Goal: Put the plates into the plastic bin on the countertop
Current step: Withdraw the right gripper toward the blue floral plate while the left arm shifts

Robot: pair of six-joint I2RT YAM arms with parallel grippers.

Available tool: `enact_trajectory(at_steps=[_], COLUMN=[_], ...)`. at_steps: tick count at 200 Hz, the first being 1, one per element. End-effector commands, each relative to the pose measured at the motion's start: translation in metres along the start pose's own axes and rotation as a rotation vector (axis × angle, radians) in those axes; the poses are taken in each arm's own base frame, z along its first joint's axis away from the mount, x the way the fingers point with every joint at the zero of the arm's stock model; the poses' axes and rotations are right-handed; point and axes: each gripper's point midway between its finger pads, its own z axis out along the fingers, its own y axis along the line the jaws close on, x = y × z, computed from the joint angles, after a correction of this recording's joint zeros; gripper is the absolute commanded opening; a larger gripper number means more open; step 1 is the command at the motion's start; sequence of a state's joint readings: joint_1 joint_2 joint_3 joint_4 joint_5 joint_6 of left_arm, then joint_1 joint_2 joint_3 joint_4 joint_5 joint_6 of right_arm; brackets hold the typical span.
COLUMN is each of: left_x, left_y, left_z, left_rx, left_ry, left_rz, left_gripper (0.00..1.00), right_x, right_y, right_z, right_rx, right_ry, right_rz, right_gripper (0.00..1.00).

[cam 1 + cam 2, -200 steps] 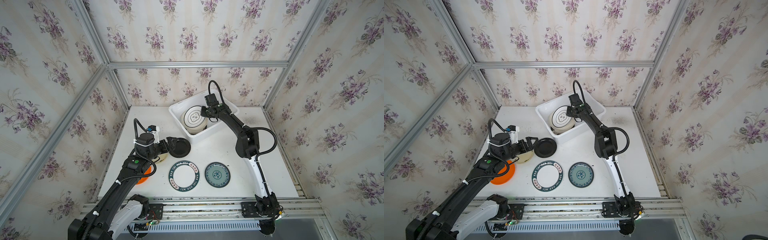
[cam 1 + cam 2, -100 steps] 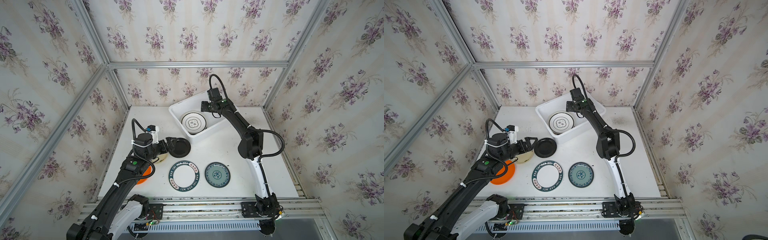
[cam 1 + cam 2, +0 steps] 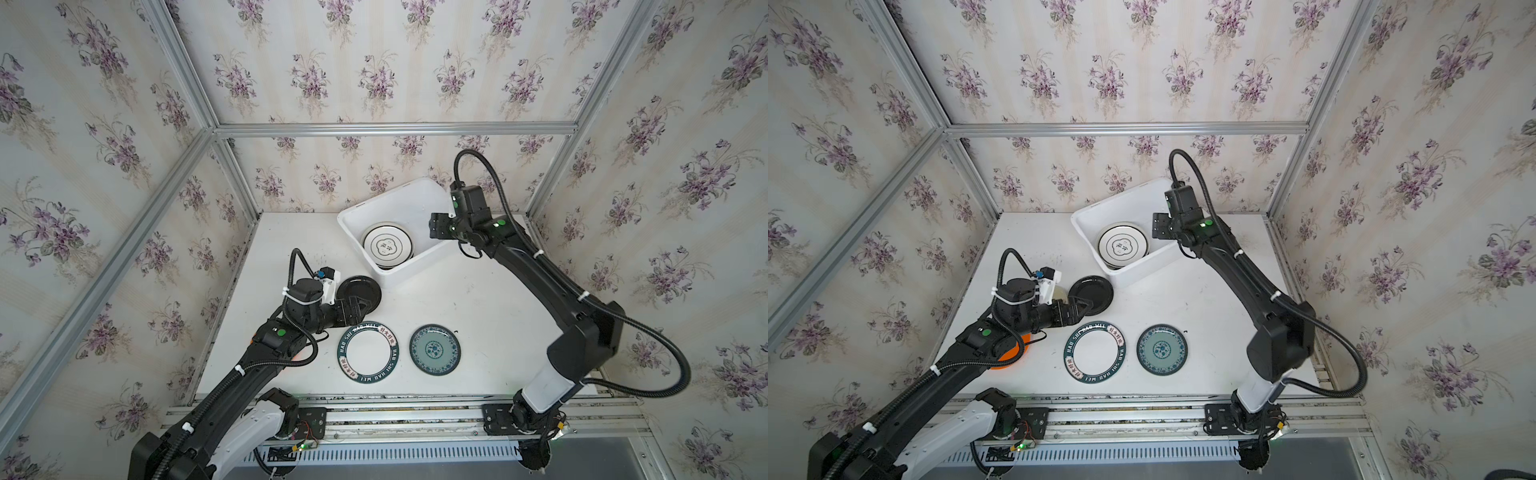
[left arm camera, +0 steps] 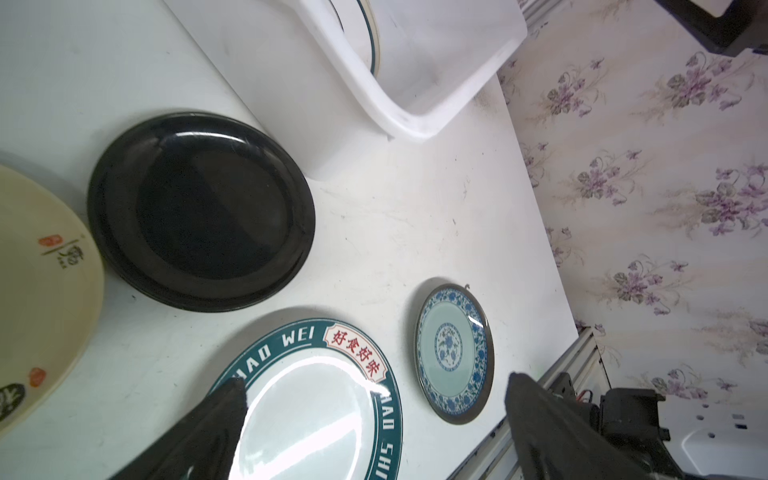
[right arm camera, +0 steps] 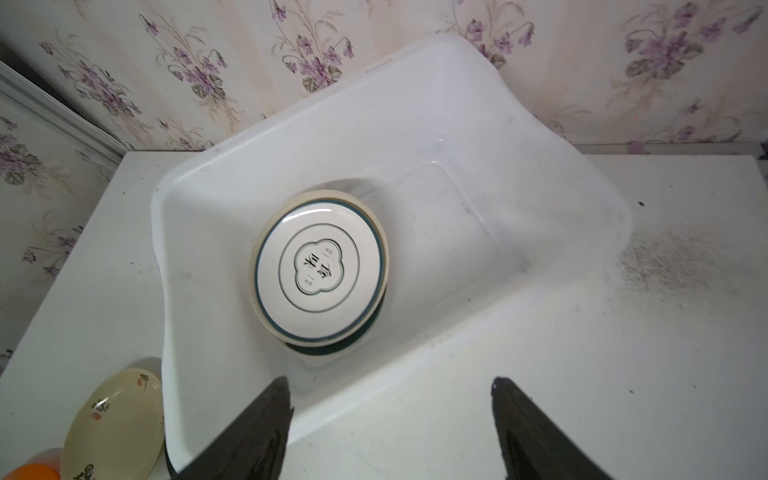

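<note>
The white plastic bin [image 3: 390, 195] stands at the back of the countertop [image 3: 478, 299] and holds a stack of plates [image 3: 388, 248], the top one white with a dark rim [image 5: 320, 266]. My right gripper [image 3: 433, 226] hovers open and empty over the bin's right end [image 5: 390, 380]. On the countertop lie a black plate [image 3: 361, 289], a white plate with a green lettered rim [image 3: 369, 353] and a teal-patterned plate [image 3: 434, 349]. A cream plate [image 4: 37, 291] and an orange plate [image 3: 1013, 353] lie partly under my left arm. My left gripper [image 3: 359, 309] is open, well above the black plate's near edge [image 4: 376, 380].
Wallpapered walls with aluminium framing [image 3: 395, 128] close in the left, back and right sides. An aluminium rail [image 3: 395, 411] with both arm bases runs along the front edge. The bin's right half [image 5: 449, 216] holds nothing.
My right gripper let the white plate drop flat onto the stack in the bin, opened, and drew back to the right. The left arm moved a little toward the front and right.
</note>
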State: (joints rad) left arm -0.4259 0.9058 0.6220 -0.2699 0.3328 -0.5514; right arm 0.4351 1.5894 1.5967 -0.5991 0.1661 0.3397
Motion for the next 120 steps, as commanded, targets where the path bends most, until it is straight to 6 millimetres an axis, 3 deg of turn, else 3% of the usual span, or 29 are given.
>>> enact_trajectory(at_steps=[1,26,65,120], left_x=[0.007,0.017,0.025,0.036], left_y=[0.000,-0.006,-0.039,-0.049], left_z=[0.004,0.011,0.017,0.034], left_rx=[-0.005,-0.002,0.087,0.115], left_ry=[0.017,0.049,0.092,0.111], left_rz=[0.005,0.019,0.077,0.064], left_gripper=[0.99,0.99,0.99,0.99], right_x=[-0.007,0.030,0.082,0.185], right_y=[-0.009,-0.022,-0.039,-0.054], right_z=[-0.032,-0.053,-0.078,-0.088], right_rx=[-0.006,-0.053,-0.112,-0.118], right_ry=[-0.114,-0.069,0.069,0.266], right_rz=[0.022,0.062,0.168,0.277], right_gripper=[0.79,0.87,0.87,0.88])
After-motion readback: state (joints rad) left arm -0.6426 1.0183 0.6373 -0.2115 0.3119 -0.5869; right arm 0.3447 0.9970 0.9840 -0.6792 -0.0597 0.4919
